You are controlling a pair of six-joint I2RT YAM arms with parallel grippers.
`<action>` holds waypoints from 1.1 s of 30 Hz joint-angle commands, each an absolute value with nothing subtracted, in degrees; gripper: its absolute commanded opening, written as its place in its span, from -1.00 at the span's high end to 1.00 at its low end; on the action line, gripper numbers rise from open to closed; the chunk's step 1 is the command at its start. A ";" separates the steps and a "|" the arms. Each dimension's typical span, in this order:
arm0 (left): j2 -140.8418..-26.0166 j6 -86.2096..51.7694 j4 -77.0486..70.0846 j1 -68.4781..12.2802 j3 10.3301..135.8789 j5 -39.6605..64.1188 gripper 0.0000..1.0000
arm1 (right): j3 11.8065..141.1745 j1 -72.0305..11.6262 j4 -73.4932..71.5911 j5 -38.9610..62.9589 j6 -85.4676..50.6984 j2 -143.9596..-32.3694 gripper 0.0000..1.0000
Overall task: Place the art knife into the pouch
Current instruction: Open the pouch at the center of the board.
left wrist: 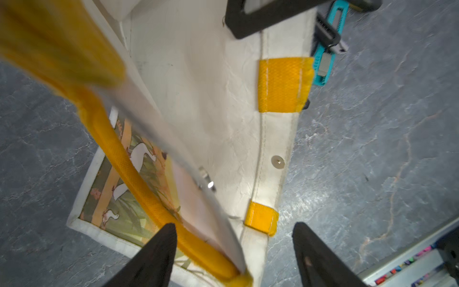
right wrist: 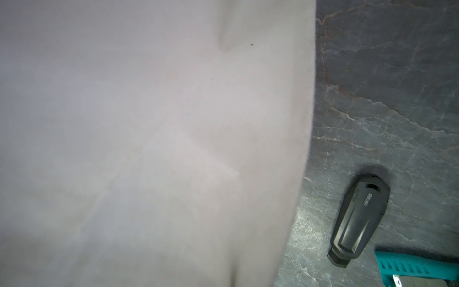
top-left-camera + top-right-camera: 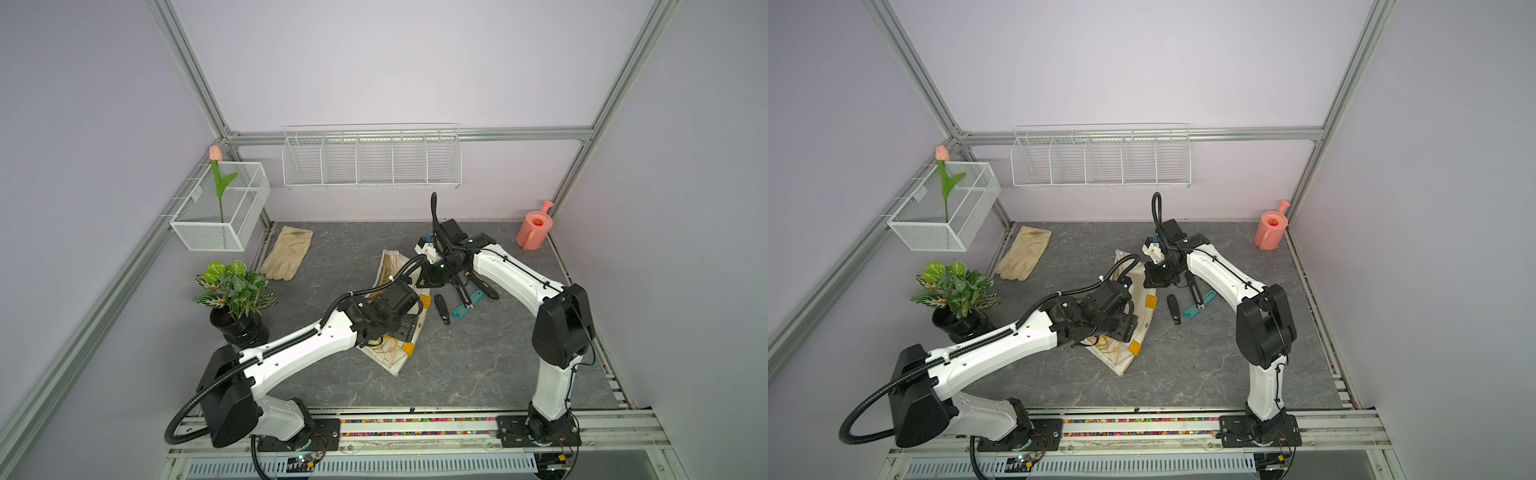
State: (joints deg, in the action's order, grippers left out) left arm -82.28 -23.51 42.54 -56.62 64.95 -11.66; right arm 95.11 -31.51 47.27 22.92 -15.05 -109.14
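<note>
While the teal art knife [image 3: 465, 305] lies on the grey worktop [image 3: 457, 374] just outside the pouch [image 3: 394, 358], that one cream pouch rests between the two arms. Its mouth is parted, with the printed upper layer raised off the plain lower one.

The left gripper [image 1: 234, 225] hangs over the mouth, its jaws wide. The raised rim and one yellow handle [image 1: 139, 179] run between them, not clamped. The right gripper [image 3: 430, 277] sits at the far end of the rim with its jaws shut. Cream cloth fills the right wrist view, and I cannot tell whether any of it is pinched.

Two yellow handles show: the raised loop, and the two stitched ends [image 1: 283, 84] of the other on the lower layer. Several cutters lie near each other, a black one across the teal one.

Farther out are:
- one pale work glove [image 3: 286, 253]
- one potted plant [image 3: 235, 291]
- one pink watering can [image 3: 534, 230]
- one tulip [image 3: 216, 166] standing in one mesh basket [image 3: 216, 237]
- one wire rack [image 3: 370, 166] on the back wall
</note>
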 commanded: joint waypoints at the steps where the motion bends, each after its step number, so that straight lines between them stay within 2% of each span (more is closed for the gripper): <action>1: -84.71 -26.25 40.05 -56.85 64.40 -13.85 -0.53 | 93.49 -31.53 44.71 25.23 -15.70 -105.19 0.86; 3: -85.37 -26.60 38.88 -56.79 63.75 -15.37 -0.45 | 92.88 -31.58 44.39 25.64 -15.58 -104.54 0.86; 4: -85.81 -27.70 39.45 -56.76 63.95 -17.07 -0.22 | 92.50 -31.53 44.32 25.73 -15.49 -104.23 0.86; 7: -87.28 -28.49 41.27 -56.72 64.59 -20.65 0.77 | 91.21 -31.55 43.91 25.73 -15.10 -103.24 0.86; 8: -87.69 -28.54 41.63 -56.62 64.60 -21.30 1.00 | 90.85 -31.55 43.87 25.76 -14.93 -103.05 0.86; 12: -86.46 -28.24 44.43 -56.43 65.35 -21.97 1.00 | 90.03 -31.44 43.99 24.85 -14.13 -103.42 0.86; 18: -76.23 -26.94 50.36 -56.45 71.21 -22.29 1.00 | 89.97 -30.77 45.71 22.52 -12.05 -105.59 0.83; 20: -74.01 -26.33 51.27 -56.36 73.37 -22.02 1.00 | 88.95 -30.29 44.48 22.76 -12.11 -105.48 0.51; 23: -73.86 -26.71 54.24 -56.40 77.66 -22.19 1.00 | 86.48 -30.01 40.89 23.65 -12.96 -103.68 -0.14; 25: -74.41 -26.85 54.52 -56.39 78.80 -22.41 1.00 | 84.43 -30.05 38.36 26.00 -14.62 -101.60 -0.44; 29: -76.50 -27.32 53.16 -56.11 79.68 -22.94 1.00 | 75.46 -30.91 30.76 25.62 -18.50 -93.95 -0.75; 33: -77.89 -27.33 51.05 -55.76 80.56 -22.90 1.00 | 67.27 -30.93 24.48 27.04 -21.97 -87.46 -0.79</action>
State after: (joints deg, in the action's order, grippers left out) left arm -77.49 -26.55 53.39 -56.16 78.00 -20.97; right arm 70.89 -30.63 31.57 25.15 -18.65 -91.44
